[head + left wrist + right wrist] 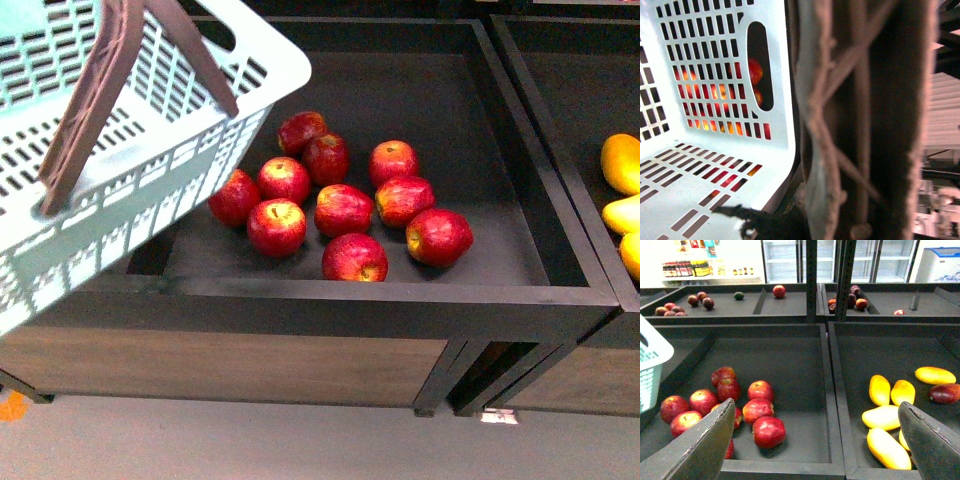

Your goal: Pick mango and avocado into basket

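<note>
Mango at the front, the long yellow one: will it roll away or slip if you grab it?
The mango looks oblong and lies flat, so it would probably wobble rather than roll far. Its skin looks smooth and shiny, so it may slip unless gripped across its narrow middle.

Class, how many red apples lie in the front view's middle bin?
10. Three apples at the back, four mid-row, three nearest the front; the basket may hide more.

The right fingers (695, 445) are broad, dark grey, matte blades with pale scuffed edges.
</note>
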